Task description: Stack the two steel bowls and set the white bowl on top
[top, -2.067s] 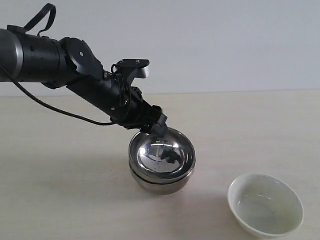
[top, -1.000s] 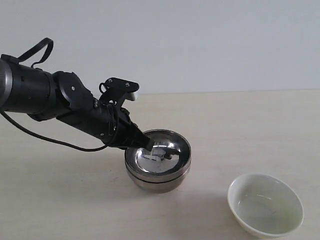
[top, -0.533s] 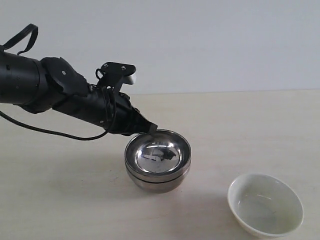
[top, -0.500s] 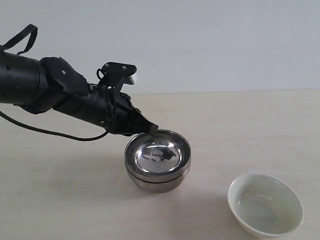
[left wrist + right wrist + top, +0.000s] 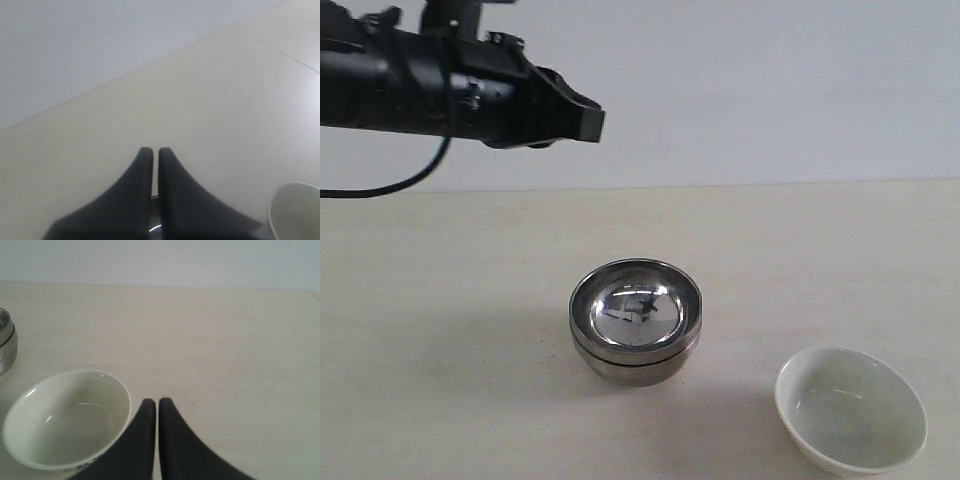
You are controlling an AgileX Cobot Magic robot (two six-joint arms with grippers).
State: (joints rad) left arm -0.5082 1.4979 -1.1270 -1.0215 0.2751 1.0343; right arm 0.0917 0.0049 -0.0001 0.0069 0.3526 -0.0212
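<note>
We find the two steel bowls (image 5: 636,322) nested mid-scene and the white bowl (image 5: 850,408) apart, near right of them. Our right gripper (image 5: 157,405), jaws pressed together, empty, hangs back from the white bowl, nearer than the left gripper (image 5: 592,122), likewise pressed together, high at left.

Setting: most likely a robotics lab bench or test station. Evidence: a black robot arm (image 5: 420,80) with a loose black cable (image 5: 380,189) hanging from it, raised over a plain pale beige tabletop (image 5: 470,300). Behind the left claw (image 5: 592,122), a blank grey-white wall (image 5: 770,90) meets the far table edge in a straight seam. Below and ahead of that claw sit simple props: two nested steel bowls (image 5: 636,320) and, farther off, a white bowl (image 5: 851,410). Light is flat and even, with soft shadows.
</note>
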